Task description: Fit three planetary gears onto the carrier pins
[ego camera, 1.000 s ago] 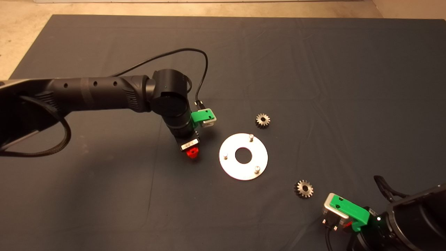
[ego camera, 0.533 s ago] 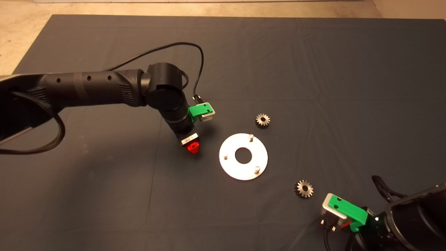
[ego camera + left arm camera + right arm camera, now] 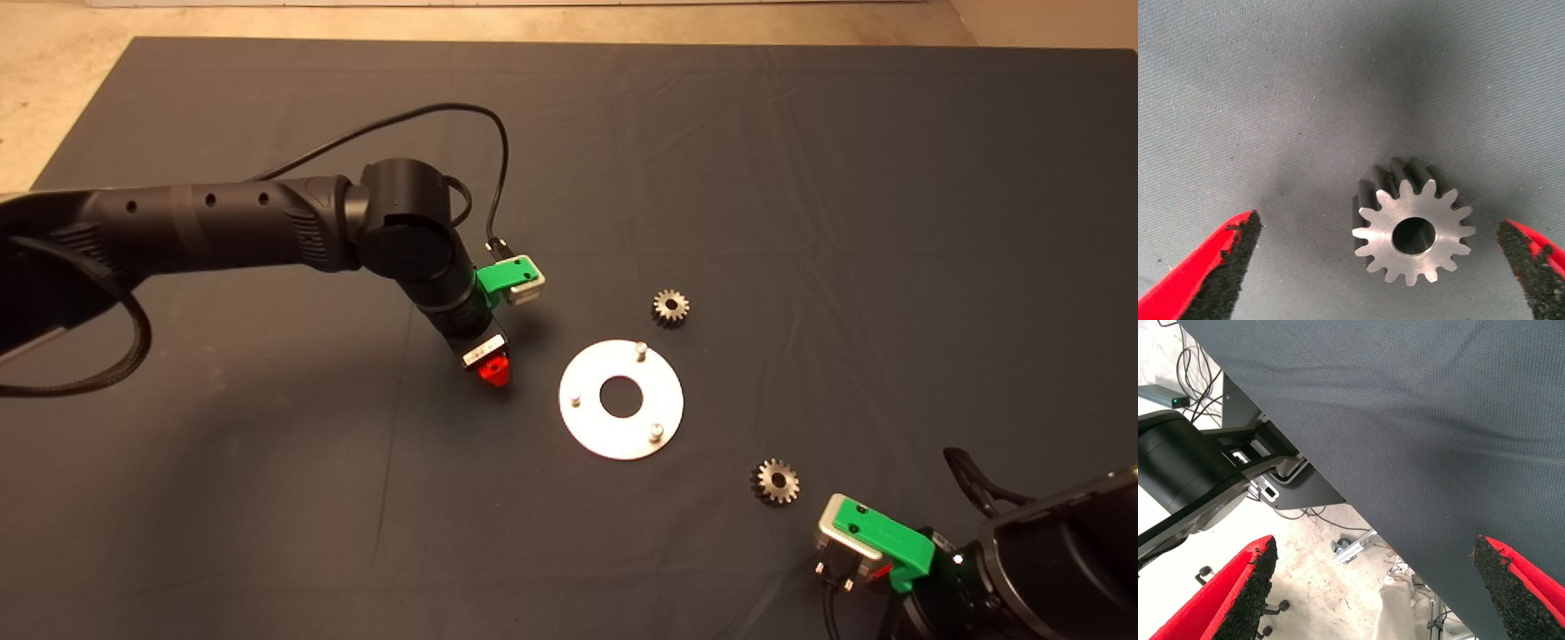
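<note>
We hold our left gripper spread wide astride a small silvery-grey toothed metal gear lying flat just left of the shiny silver disc, ready to clamp, while our right gripper waits open off the disc's lower right.

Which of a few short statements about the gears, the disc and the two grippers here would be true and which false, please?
1. A gear already sits on one of the carrier pins. False: all three pins on the disc are bare.
2. The left gripper is open, with a gear lying between its fingers. True.
3. Two gears lie on the mat beside the disc, one on its far side, one near the right gripper. True.
4. The right gripper holds a gear. False: it is open and empty, waiting at the mat's edge.
</note>
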You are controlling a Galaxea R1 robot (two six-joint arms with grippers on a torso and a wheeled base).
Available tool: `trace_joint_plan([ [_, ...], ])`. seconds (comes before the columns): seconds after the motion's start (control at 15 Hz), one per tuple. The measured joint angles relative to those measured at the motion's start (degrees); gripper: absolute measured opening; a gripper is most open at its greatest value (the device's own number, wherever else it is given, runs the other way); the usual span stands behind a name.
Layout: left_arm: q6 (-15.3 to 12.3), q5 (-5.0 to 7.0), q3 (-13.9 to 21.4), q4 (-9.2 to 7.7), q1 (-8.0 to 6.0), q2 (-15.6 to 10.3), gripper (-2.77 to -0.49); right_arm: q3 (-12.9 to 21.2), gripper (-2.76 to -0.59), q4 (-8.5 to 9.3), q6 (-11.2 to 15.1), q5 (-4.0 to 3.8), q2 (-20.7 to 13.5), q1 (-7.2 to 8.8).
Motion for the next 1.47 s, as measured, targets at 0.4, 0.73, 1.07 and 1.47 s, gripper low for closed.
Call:
trace_joint_plan([
  [0.4, 0.0, -2.02, 0.0, 0.01, 0.02, -0.1, -0.89, 0.0, -1.18, 0.00, 0.0, 0.00, 0.0, 0.02],
  [0.73, 0.0, -2.92, 0.0, 0.01, 0.05, -0.1, -0.89, 0.0, -1.18, 0.02, 0.0, 0.02, 0.0, 0.02],
  [1.07, 0.1, -2.93, 0.0, 0.00, 0.05, -0.2, -1.04, 0.0, -1.18, 0.00, 0.0, 0.02, 0.0, 0.05],
  [1.47, 0.2, -3.00, 0.1, 0.00, 1.62, -1.2, -1.04, 0.0, -1.18, 0.02, 0.0, 0.02, 0.0, 0.11],
])
